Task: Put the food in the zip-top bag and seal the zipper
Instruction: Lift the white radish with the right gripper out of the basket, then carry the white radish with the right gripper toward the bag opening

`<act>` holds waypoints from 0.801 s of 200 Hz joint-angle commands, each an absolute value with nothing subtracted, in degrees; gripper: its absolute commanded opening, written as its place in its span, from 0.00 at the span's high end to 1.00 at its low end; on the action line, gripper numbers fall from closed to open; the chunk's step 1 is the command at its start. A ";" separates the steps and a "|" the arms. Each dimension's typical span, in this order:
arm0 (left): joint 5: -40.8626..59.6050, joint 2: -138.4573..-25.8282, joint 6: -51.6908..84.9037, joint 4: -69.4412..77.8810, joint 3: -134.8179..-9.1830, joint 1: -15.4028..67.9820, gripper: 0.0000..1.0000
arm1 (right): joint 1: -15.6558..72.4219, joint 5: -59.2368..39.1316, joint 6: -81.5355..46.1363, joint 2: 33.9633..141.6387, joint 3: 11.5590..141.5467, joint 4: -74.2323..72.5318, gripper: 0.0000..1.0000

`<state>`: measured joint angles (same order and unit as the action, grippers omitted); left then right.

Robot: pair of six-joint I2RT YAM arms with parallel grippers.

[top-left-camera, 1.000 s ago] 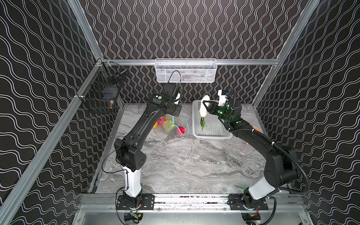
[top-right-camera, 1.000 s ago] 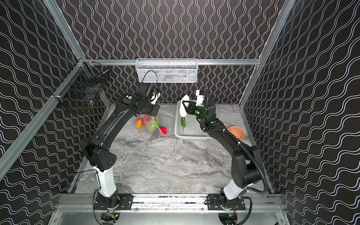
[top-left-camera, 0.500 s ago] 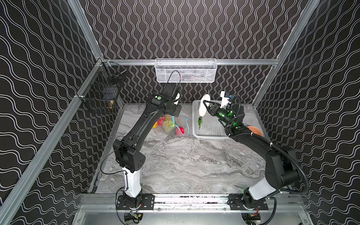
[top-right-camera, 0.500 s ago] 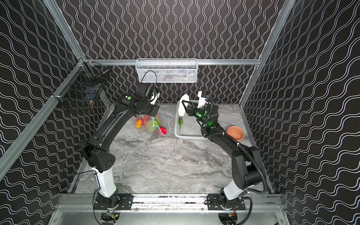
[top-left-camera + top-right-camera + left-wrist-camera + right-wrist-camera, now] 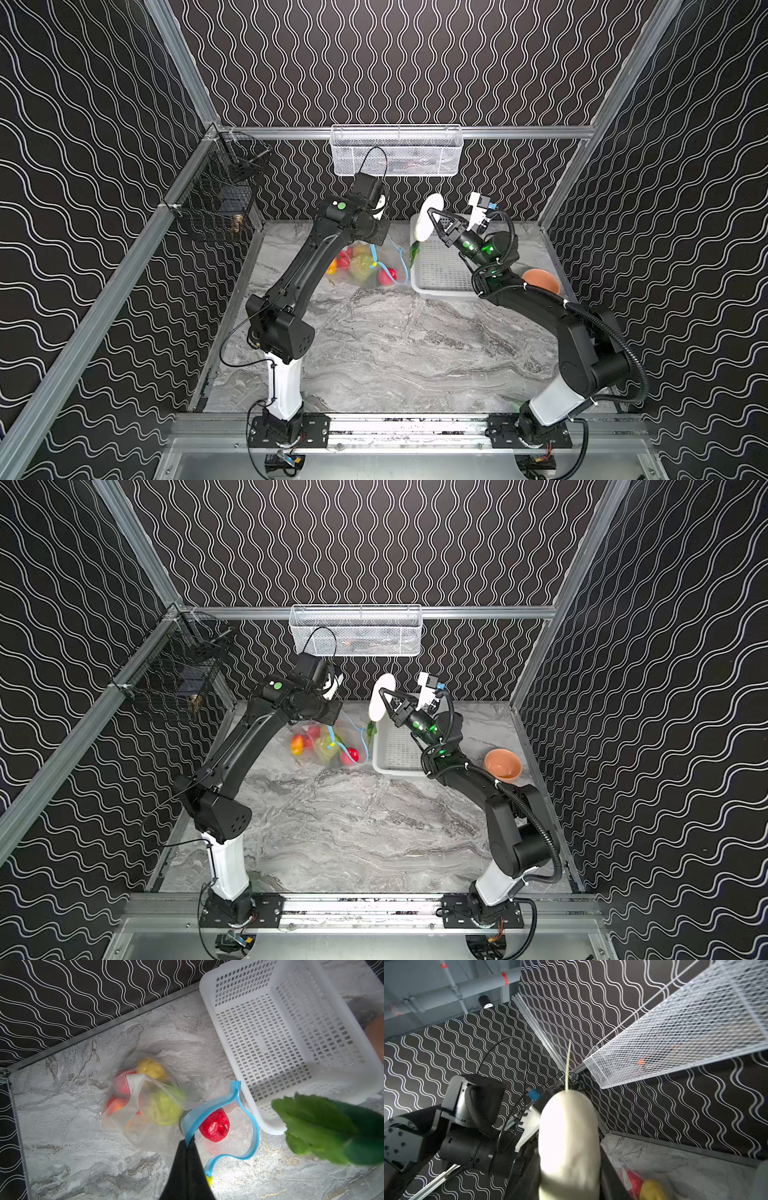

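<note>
Well, the left gripper (image 5: 189, 1144) pinched the blue zipper (image 5: 209, 1105) of the crinkly clear zip-top bag (image 5: 133, 1111) on the table (image 5: 62, 1130). The right gripper (image 5: 433, 217) held up the smooth white long vegetable (image 5: 569, 1142) near the holey basket (image 5: 270, 1032).

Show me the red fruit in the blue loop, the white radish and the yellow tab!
red fruit (image 5: 214, 1125), left wrist view, its middle
white radish (image 5: 569, 1142), right wrist view, its body
yellow tab (image 5: 209, 1180), left wrist view, its visible side
</note>
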<state>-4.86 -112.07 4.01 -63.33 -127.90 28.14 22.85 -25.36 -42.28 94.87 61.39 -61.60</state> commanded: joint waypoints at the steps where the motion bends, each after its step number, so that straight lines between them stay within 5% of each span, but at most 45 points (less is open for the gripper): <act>1: -3.56 -111.80 3.06 -63.50 -128.38 28.14 1.00 | 24.18 -24.18 -39.69 95.87 62.91 -65.28 1.00; 160: -0.59 -113.73 3.62 -65.58 -134.35 27.34 1.00 | 30.57 -20.93 -35.13 107.90 69.48 -76.60 1.00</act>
